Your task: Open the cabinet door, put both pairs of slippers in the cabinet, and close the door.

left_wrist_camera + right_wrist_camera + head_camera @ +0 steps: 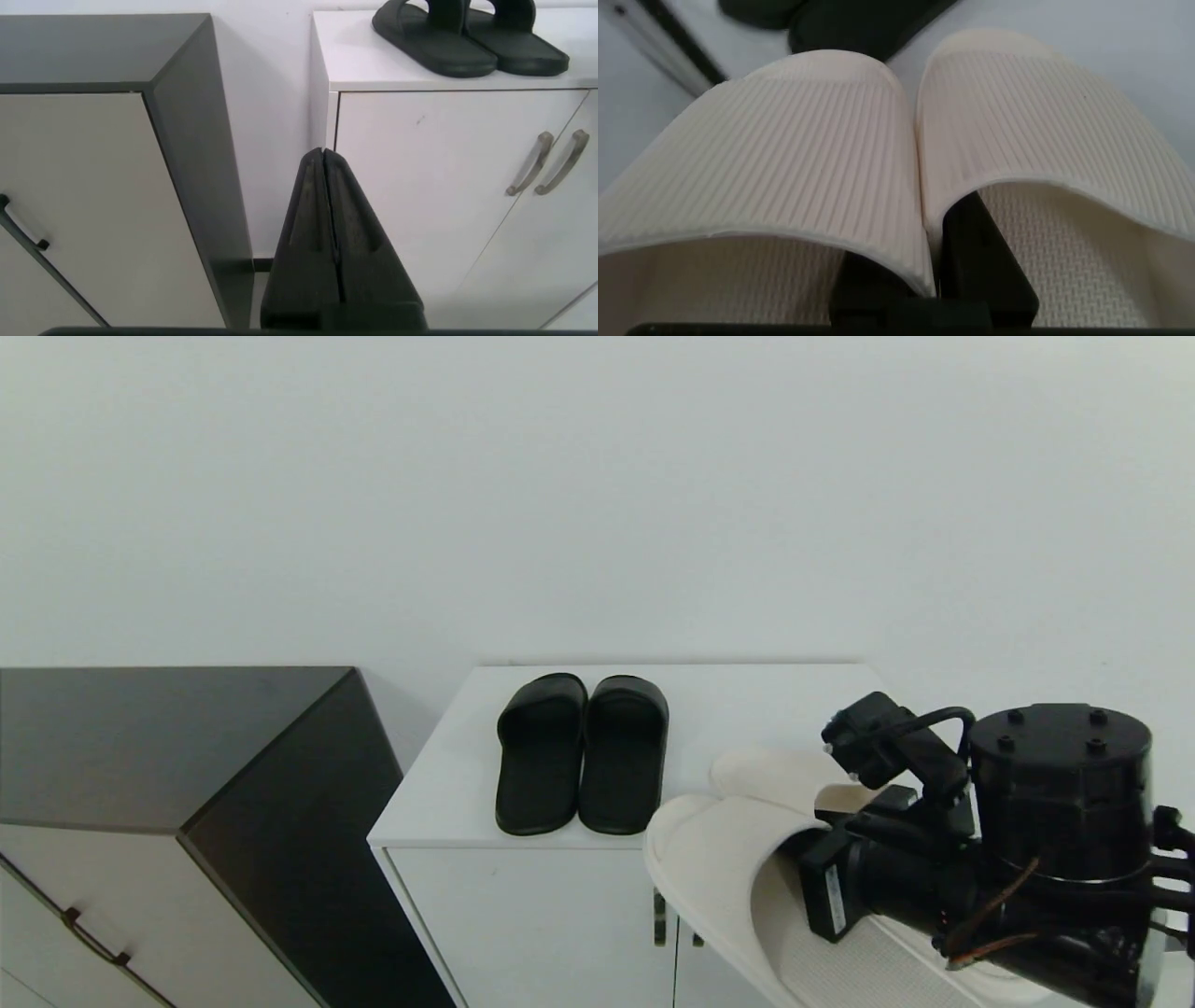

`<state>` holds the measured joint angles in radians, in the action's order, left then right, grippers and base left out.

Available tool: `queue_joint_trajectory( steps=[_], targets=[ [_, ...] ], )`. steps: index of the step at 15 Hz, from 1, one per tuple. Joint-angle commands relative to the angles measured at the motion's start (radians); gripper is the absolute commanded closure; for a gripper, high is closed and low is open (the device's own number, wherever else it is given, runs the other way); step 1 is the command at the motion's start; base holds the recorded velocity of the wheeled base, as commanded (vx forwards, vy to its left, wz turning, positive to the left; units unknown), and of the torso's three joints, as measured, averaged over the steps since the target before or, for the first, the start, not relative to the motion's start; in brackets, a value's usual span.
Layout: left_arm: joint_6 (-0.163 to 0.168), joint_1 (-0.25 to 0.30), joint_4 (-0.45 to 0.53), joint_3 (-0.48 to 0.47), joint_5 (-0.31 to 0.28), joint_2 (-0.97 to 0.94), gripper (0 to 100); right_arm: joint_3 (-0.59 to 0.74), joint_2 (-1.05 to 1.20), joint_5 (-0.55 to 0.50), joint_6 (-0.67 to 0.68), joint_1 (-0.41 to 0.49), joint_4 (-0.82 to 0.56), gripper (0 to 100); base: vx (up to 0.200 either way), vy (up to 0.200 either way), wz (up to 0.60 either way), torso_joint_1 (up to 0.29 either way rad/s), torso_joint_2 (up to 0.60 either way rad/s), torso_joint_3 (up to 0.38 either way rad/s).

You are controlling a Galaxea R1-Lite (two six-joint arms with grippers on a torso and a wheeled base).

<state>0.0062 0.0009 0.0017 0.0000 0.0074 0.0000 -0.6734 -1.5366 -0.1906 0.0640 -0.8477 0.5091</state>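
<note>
Two pairs of slippers noted. The black slippers [582,754] [467,33] lay side by side, touching, on top of the white cabinet [523,915] [420,168], toes toward the wall [597,495], set left of the middle of the top.

The cream slippers [724,849] [794,149] were in my right gripper [822,845] [929,271]. One finger sat inside each slipper, and the jaws were pressed in on the two inner walls where the slippers met, so the pair hung together. From the head view they were at the cabinet's front right, to the right of the black pair and apart from it, with the nearer slipper overlapping the front edge. I could not tell whether either slipper touched the cabinet top.

Both cabinet doors [579,933] were closed. Their handles [659,917] [547,163] stood upright and just beside each other at the seam.

My left gripper [324,154] was low, in front of the gap between the white cabinet and the dark-topped cabinet [280,831] [93,51] to its left. Its jaws were pressed flat together with nothing between them.

The dark-topped cabinet had pale fronts and a dark pull handle [93,938].
</note>
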Motion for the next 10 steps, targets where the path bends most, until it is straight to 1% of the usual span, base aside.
queue_joint_trajectory(
  steps=[1,4,10],
  targets=[
    [0.000,0.001,0.000,0.000,0.000,0.000,100,0.006,0.085,0.023,0.000,-0.019,-0.040,100,0.000,0.000,0.00,0.000,0.00,0.000],
    [0.000,-0.001,0.000,0.000,0.000,0.000,100,0.015,0.090,0.036,-0.001,-0.019,-0.044,100,0.000,0.000,0.00,0.000,0.00,0.000],
    [-0.002,0.001,0.000,0.000,0.000,0.002,100,0.041,0.095,0.037,-0.004,-0.021,-0.038,100,-0.200,0.000,0.00,0.004,0.00,0.003]
  ],
)
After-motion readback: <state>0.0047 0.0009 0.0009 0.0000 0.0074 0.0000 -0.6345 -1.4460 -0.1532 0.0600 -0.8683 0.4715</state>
